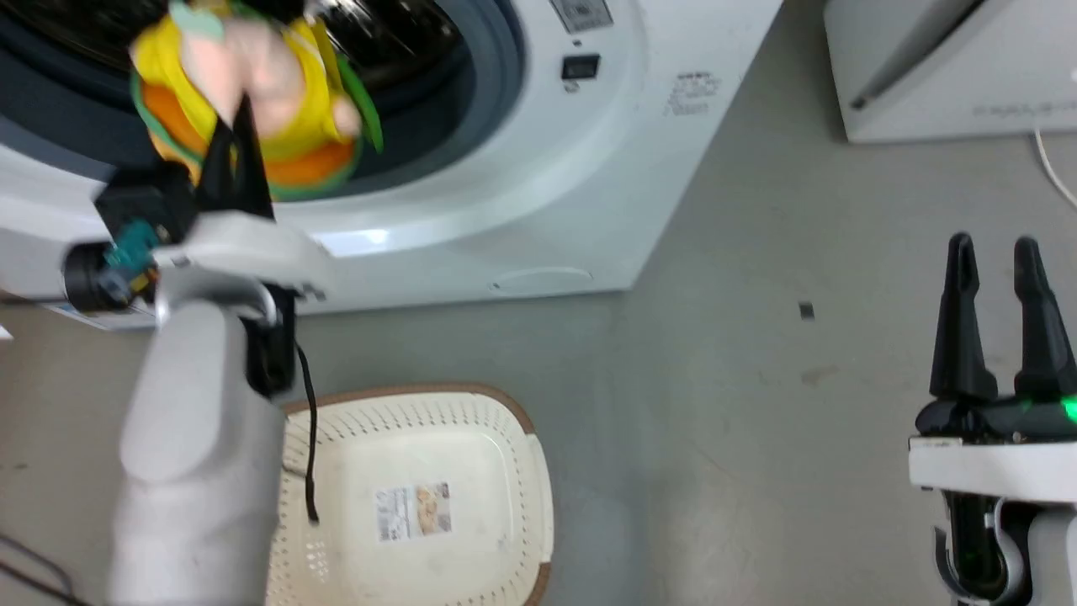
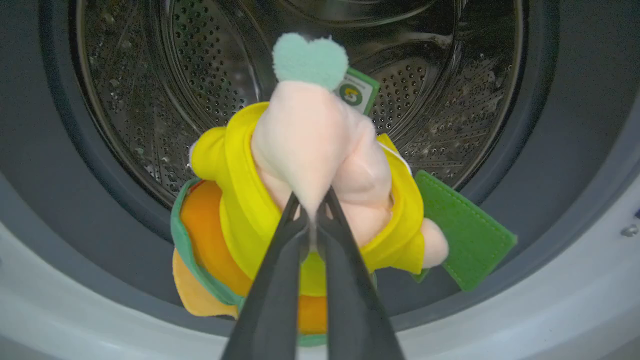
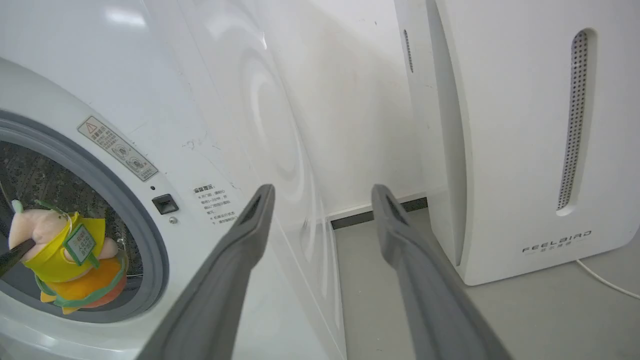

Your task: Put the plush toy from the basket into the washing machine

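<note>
The plush toy (image 2: 310, 165) is held at the mouth of the washing machine (image 1: 547, 168), in front of the shiny perforated drum (image 2: 150, 100) and inside the ring of the grey gasket (image 3: 150, 235). How far it has passed the gasket cannot be told. A fold of its pale pink top layer is pinched into a cone by the left gripper (image 2: 312, 202), whose two dark fingers are pressed together on the fabric.

Above the pink mass a mint-green heart-shaped piece is seen. Below it a bright yellow layer is draped, then an orange layer edged in green, and a paler orange flap hangs lowest. A stitched green felt square (image 2: 462, 235) sticks out on one side, and a small white tag (image 2: 356, 92) with a green border and a round logo is seen behind the heart.

The basket (image 1: 513, 471) is set on the grey floor before the machine, beside the left forearm, with a label sticker (image 1: 412, 511) on its bottom. The right gripper (image 1: 994, 244) is held well apart to the right, its fingers spread wide and pointed toward the gap between the machine and the white FEELBIRD appliance (image 3: 525, 125).
</note>
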You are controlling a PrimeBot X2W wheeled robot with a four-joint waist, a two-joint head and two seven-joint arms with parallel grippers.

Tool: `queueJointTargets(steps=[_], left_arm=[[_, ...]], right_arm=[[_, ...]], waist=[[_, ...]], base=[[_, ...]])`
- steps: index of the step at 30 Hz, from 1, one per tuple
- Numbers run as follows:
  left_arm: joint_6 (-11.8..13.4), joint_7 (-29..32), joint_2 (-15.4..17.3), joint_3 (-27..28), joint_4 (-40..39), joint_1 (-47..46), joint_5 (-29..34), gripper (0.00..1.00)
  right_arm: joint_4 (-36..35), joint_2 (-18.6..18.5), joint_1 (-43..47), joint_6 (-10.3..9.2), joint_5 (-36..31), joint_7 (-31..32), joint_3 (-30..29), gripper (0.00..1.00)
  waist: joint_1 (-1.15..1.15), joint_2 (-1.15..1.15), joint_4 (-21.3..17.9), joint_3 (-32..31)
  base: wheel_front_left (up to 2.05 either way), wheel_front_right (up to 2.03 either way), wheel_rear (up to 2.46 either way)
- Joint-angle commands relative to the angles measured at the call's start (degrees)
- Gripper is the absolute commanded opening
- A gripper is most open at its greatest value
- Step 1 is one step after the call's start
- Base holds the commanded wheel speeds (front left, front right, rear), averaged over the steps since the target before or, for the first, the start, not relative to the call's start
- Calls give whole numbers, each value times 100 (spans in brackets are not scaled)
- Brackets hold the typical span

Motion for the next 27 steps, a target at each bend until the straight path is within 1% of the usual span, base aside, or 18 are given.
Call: queueJointTargets(steps=[1, 9, 16, 23, 27], left_arm=[[-17, -31, 46, 30, 5, -150, 38, 0], [-54, -31, 308, 354, 354, -1222, 183, 0], [-47, -31, 643, 616, 651, -2098, 266, 0], [47, -31, 771, 798, 713, -2386, 357, 0], [42, -31, 854, 795, 777, -2453, 460, 0]], right_arm=[[-32, -3, -94, -4, 28, -25, 10, 100], [-79, -3, -443, -4, 140, -25, 96, 100], [-101, -3, -693, -4, 287, -25, 158, 100], [-104, -3, -820, -4, 403, -25, 244, 100], [-96, -3, -848, -4, 435, -25, 259, 100]], waist=[[0, 0, -156, 223], [0, 0, -453, 881], [0, 0, -706, 1357], [0, 0, -880, 1595], [0, 0, -933, 1656]], base=[[0, 0, 0], [0, 0, 0], [0, 0, 0], [0, 0, 0], [0, 0, 0]])
